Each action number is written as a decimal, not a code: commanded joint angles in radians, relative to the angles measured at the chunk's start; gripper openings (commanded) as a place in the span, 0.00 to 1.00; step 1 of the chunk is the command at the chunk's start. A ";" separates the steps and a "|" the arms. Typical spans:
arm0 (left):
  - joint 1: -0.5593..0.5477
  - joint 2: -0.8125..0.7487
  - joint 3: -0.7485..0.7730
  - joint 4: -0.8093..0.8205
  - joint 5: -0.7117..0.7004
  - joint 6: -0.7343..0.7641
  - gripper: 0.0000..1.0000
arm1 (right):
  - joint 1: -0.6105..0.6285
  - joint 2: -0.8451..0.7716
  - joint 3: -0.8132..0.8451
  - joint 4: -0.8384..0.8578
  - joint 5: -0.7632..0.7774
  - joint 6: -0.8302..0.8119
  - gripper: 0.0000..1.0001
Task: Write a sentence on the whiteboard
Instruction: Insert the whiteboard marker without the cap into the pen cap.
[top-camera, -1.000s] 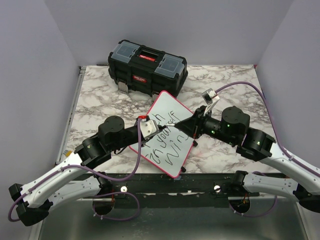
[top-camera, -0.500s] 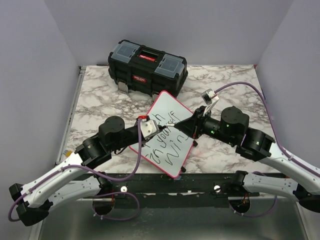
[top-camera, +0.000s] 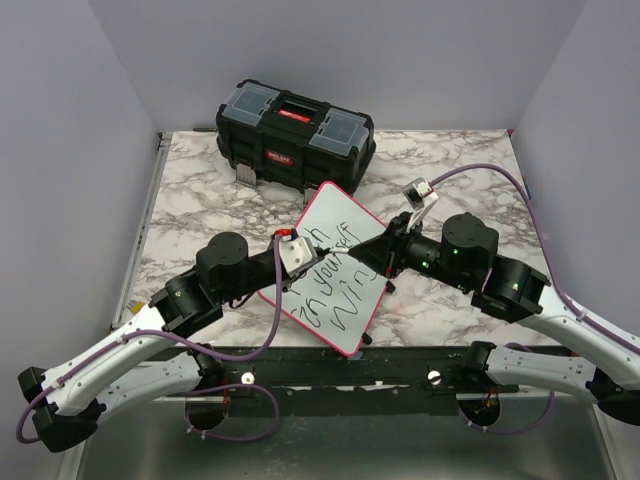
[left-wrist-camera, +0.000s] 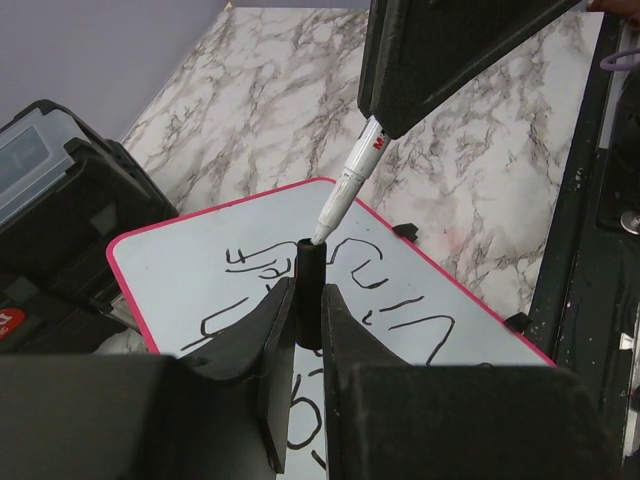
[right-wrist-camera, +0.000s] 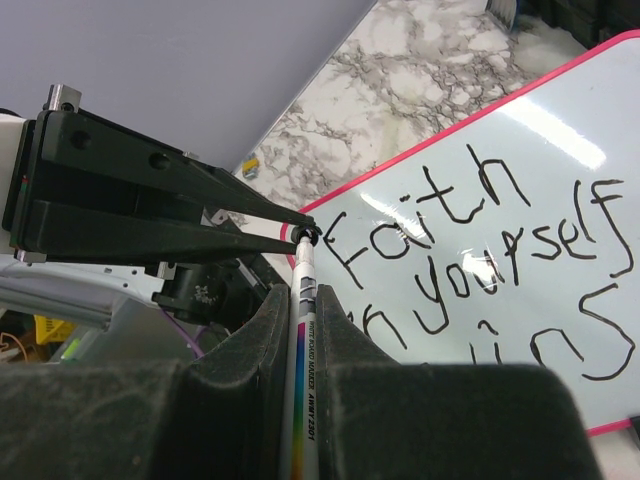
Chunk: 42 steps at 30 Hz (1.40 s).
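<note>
The whiteboard (top-camera: 335, 215) with its red rim lies tilted on the table between my arms. The sentence (right-wrist-camera: 470, 250) reads "Faith in yourself wins" in black over three lines. My right gripper (right-wrist-camera: 302, 300) is shut on a white marker (right-wrist-camera: 305, 340). My left gripper (left-wrist-camera: 308, 300) is shut on the black marker cap (left-wrist-camera: 308, 262). The marker's tip (left-wrist-camera: 322, 232) meets the cap's open end, high above the board. In the top view both grippers meet over the board's middle, left gripper (top-camera: 318, 262) and right gripper (top-camera: 362, 262).
A black toolbox (top-camera: 295, 135) with a red latch stands at the back of the marble table (top-camera: 450, 160), just behind the board; it shows at the left of the left wrist view (left-wrist-camera: 60, 200). Purple cables run along both arms.
</note>
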 joint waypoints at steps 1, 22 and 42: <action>0.003 -0.015 -0.012 0.034 -0.027 -0.014 0.00 | 0.002 -0.009 -0.016 0.006 -0.017 0.008 0.01; 0.002 -0.024 -0.012 0.010 0.074 0.027 0.00 | 0.002 0.070 0.020 -0.016 -0.113 -0.033 0.01; 0.002 -0.018 -0.002 -0.014 0.163 0.036 0.00 | 0.001 0.223 0.087 -0.064 -0.322 -0.203 0.01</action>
